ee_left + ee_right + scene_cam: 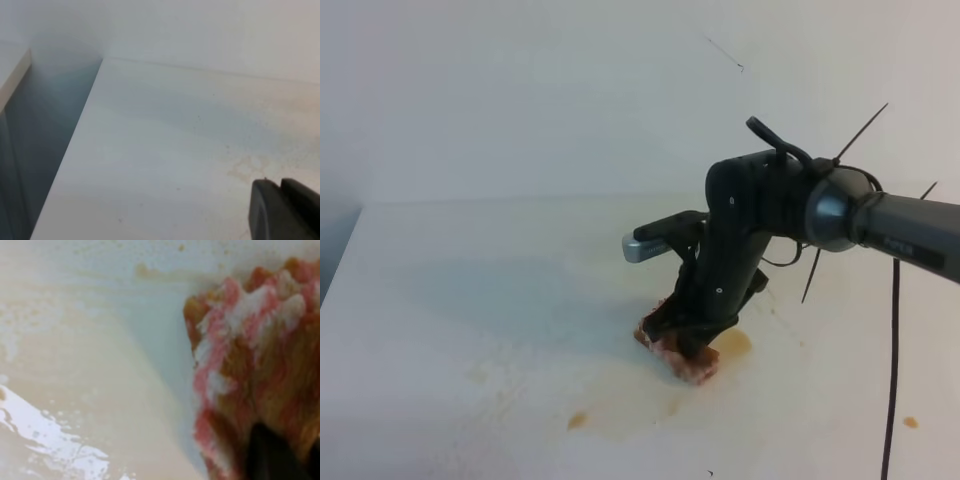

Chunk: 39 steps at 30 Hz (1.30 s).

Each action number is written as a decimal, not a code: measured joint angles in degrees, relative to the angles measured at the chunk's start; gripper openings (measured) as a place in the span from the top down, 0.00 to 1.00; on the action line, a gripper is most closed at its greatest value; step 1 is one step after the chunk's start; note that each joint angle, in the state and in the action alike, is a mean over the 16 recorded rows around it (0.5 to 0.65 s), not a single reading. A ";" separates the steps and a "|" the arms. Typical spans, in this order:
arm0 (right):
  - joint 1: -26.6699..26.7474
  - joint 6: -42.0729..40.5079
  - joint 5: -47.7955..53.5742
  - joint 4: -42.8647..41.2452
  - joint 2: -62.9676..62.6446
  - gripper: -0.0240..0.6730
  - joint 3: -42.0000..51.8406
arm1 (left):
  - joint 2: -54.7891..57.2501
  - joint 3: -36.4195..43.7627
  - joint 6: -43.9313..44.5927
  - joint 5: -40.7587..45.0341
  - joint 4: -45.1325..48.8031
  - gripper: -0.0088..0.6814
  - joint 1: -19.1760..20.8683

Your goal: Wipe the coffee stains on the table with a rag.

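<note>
One desk (470, 300) is seen, and one rag (682, 358) is counted on it. Coffee stains (620, 405) are counted as one wide pale tan smear, one darker blot (733, 343) beside the rag, and two small orange-brown dots (577, 421), one near the smear and one far right. One gripper (685, 335) is seen in the high view, and part of another (285, 210) in the left wrist view.

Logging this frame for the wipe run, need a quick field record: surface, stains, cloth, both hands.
surface: wide white table, smooth
stains: pale tan coffee smear in front of the cloth; small orange-brown dot; another dot at far right
cloth: lumpy pinkish-brown rag, soaked orange in places, pressed onto the table
right hand: black right hand shut on the rag, pointing down
left hand: only a dark tip shows in its wrist view, above bare table; state not visible
progress: smear not yet wiped away
</note>
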 joint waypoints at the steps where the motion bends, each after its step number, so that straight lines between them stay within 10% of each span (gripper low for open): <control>1: 0.30 -0.49 -0.17 0.53 -0.38 0.91 0.03 | 0.00 0.00 0.00 0.00 0.00 0.99 0.00; 21: 12.32 -2.61 -4.52 8.44 1.20 0.91 0.18 | -1.04 0.99 0.01 -0.46 0.00 0.99 0.06; 39: -2.09 4.21 -0.36 0.65 1.97 0.91 0.74 | 0.00 0.00 0.00 0.00 0.00 0.99 0.00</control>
